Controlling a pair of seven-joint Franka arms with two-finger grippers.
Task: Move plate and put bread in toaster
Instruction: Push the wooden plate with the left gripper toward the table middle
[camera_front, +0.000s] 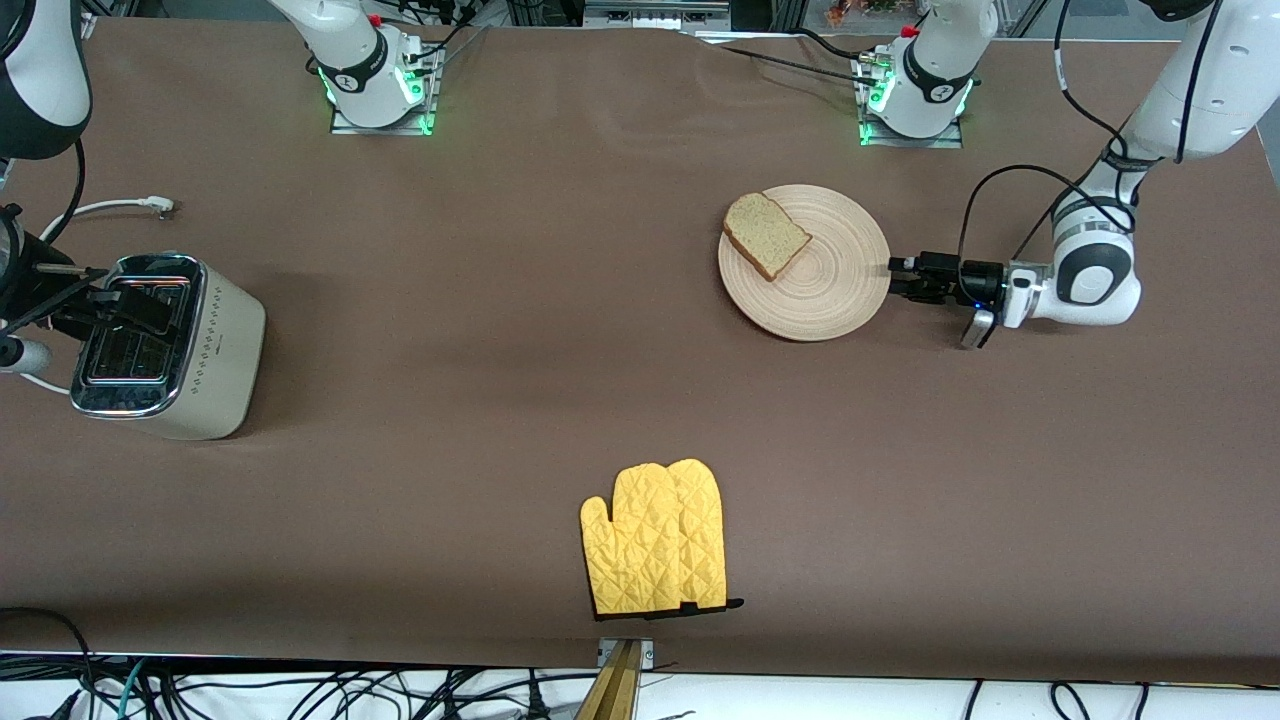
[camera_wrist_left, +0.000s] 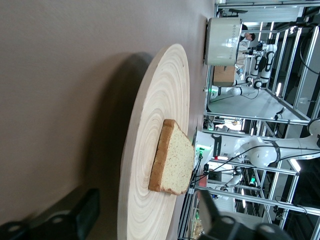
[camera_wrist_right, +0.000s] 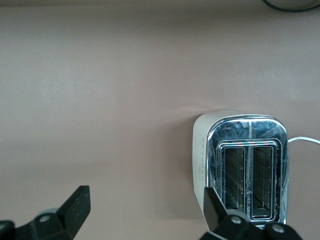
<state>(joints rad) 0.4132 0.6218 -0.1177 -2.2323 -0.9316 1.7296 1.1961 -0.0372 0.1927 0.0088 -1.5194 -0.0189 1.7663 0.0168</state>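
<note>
A brown table is filling the front view. In the upper right of that view, a round, flat, light beige wooden plate (camera_front: 825, 285) with ring grooves is lying flat on the table. A single slice of light brown speckled bread (camera_front: 765, 235) with a darker crust is resting on the part of the plate farthest from the front camera.

The left gripper (camera_front: 900, 277) is reaching in low and level from the right edge of the frame, at the plate's rim on the side toward the left arm's end of the table. In the left wrist view its two black fingers (camera_wrist_left: 75, 217) are standing spread wide, one on either side of the plate's edge (camera_wrist_left: 150, 165), clamping nothing, and the bread (camera_wrist_left: 172, 160) is sitting on the plate just ahead of them.

At the middle left edge of the front view, a cream-beige two-slot toaster (camera_front: 165, 345) with a shiny chrome top is standing upright, both slots showing no bread. The right gripper (camera_front: 125, 305) is hovering over its top. In the right wrist view its fingers (camera_wrist_right: 75, 205) are spread wide and holding nothing, with the toaster (camera_wrist_right: 245, 167) below.

A quilted yellow oven mitt (camera_front: 655, 540) is lying flat at the lower centre of the front view, nearest the camera.
</note>
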